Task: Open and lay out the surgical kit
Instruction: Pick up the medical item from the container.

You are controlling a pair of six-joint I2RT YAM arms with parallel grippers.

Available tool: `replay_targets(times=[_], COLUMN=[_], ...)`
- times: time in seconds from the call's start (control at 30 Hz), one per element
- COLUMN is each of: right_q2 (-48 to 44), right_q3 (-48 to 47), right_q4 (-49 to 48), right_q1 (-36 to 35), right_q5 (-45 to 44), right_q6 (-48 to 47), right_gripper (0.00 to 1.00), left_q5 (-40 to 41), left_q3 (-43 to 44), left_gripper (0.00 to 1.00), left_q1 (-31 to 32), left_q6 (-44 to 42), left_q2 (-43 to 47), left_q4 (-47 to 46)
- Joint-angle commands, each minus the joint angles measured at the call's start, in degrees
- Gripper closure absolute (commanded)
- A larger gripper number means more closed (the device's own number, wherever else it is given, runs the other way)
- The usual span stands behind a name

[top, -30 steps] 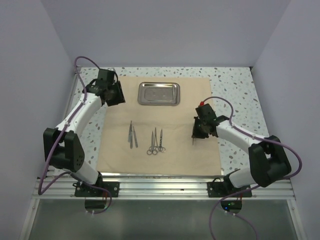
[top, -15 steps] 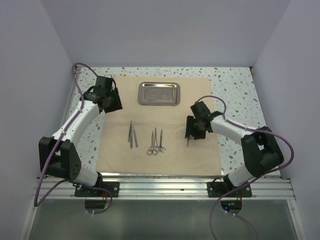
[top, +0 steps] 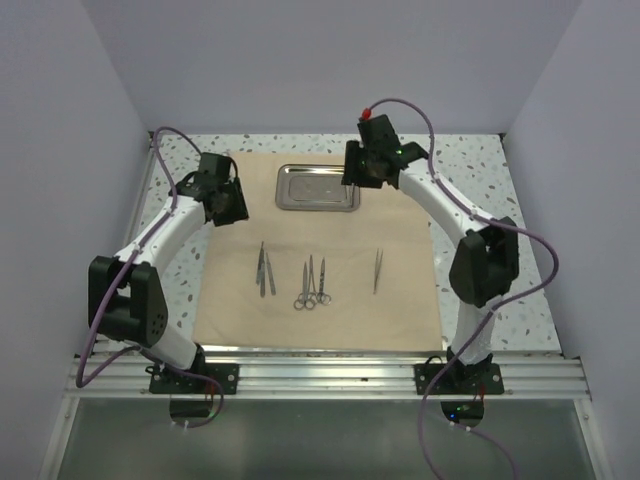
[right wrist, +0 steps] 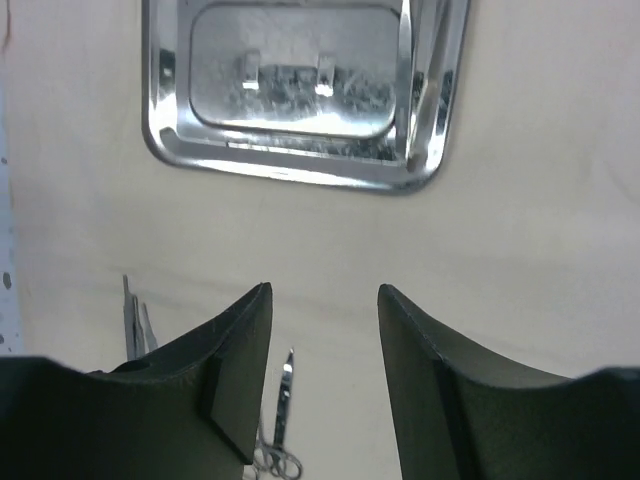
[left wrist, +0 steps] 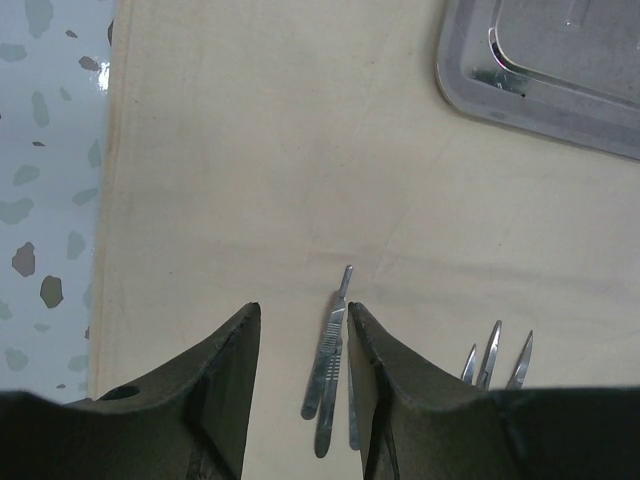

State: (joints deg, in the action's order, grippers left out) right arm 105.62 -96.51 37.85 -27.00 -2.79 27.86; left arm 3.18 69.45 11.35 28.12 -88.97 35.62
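Note:
The beige cloth wrap [top: 330, 232] lies spread flat. The steel tray [top: 317, 187] sits at its far middle, with thin metal tools still in the tray's right end. On the cloth lie thin handles [top: 264, 270], ring-handled scissors [top: 312, 285] and tweezers [top: 378, 270]. My left gripper [top: 233, 206] is open and empty above the cloth's far left; its wrist view shows its gripper [left wrist: 303, 310] over the handles [left wrist: 330, 370], with the tray [left wrist: 545, 60] top right. My right gripper [top: 352, 172] is open and empty at the tray's right end; its wrist view shows its gripper [right wrist: 325, 290], the tray [right wrist: 300, 90] and scissors [right wrist: 283, 400].
The cloth covers most of the speckled tabletop [top: 480, 190], with bare strips left and right. Grey walls close the sides and back. A metal rail [top: 330, 372] runs along the near edge by the arm bases.
My right gripper let go of the tweezers on the cloth's right part and swung far back to the tray's right end. My left gripper shifted slightly.

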Motion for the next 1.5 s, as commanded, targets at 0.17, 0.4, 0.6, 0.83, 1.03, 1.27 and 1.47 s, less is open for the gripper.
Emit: replay_targets(times=[0.17,0.4,0.6,0.83,1.03,1.27,1.47], right_q2=[25.93,38.86,42.64,45.28,47.83,49.94,50.82], right_q3=[-33.98,-47.81,-50.61,-52.73,-54.31,-55.02,-54.84], right_q4=[10.22,7.88,3.91,1.35,0.56,0.03,0.04], right_q1=[1.07,1.87,1.78,1.69,1.69,1.6,1.08], right_q5=[-2.48,-9.24,-13.56,-14.97,-17.43,-17.34,-17.43], right_q6=[-2.28,-1.84,-3.16,-4.04,-5.53,-5.09,-4.92], right_gripper=[0.53,0.55,0.57,0.57,0.59,0.6,0.81], left_q5=[-0.37,-1.07,-0.1,-0.89,-2.21,-2.92,-2.92], left_q3=[0.16,-1.68,-2.21,-2.56,-3.53,-3.44,-3.18], left_gripper=[0.56,0.56,0.56,0.56,0.56,0.57,0.57], left_q1=[-0.54,-0.63,-1.33,-2.83,-4.06,-4.32,-4.59], left_q6=[-1.49,-3.33,-4.12,-4.04,-4.12,-4.56,-4.74], left_q2=[-0.07,1.34,2.66,1.78,1.34,-0.06,-1.21], left_q4=[-3.71,-4.06,-4.41,-5.03,-5.56,-5.38,-5.12])
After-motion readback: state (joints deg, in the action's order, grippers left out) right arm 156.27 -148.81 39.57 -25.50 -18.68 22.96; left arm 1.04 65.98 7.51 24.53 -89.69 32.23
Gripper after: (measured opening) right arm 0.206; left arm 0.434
